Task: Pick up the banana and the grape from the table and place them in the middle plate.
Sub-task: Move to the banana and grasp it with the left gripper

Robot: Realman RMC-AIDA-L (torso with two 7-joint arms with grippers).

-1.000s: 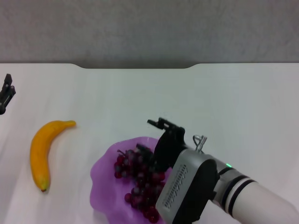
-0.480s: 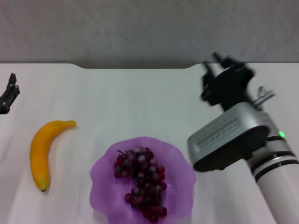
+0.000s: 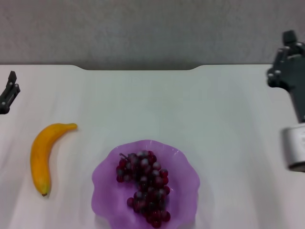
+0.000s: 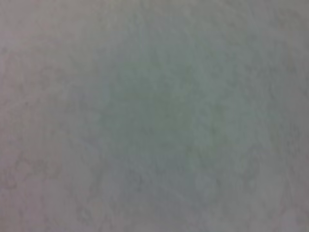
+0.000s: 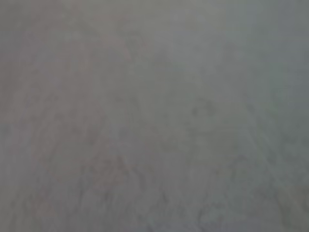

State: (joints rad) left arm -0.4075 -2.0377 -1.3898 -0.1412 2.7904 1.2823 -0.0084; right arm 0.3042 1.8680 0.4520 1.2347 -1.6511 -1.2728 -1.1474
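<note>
Now your right gripper (image 3: 286,57) has pulled away from the plate (image 3: 107,174) to the far right edge of the head view, raised over the desk (image 3: 214,109) and well apart from everything on it. You cannot tell how its fingers stand, though nothing hangs from them. 1 second ago it was low over the plate, right beside the grapes (image 3: 144,186); half a second ago it was already lifting off to the right.

The grapes lie inside the plate, untouched by either arm, so 1 of your 2 items looks delivered. The banana (image 3: 42,153) is on the desk to the left of the plate, near but apart from it, in the same spot as before.

Your left gripper (image 3: 8,91) sits at the far left edge, beyond the banana, having barely moved; its fingers' state cannot be told either. Both wrist views show only a blank surface. The banana is likely your next pick, and the left arm is nearer.
</note>
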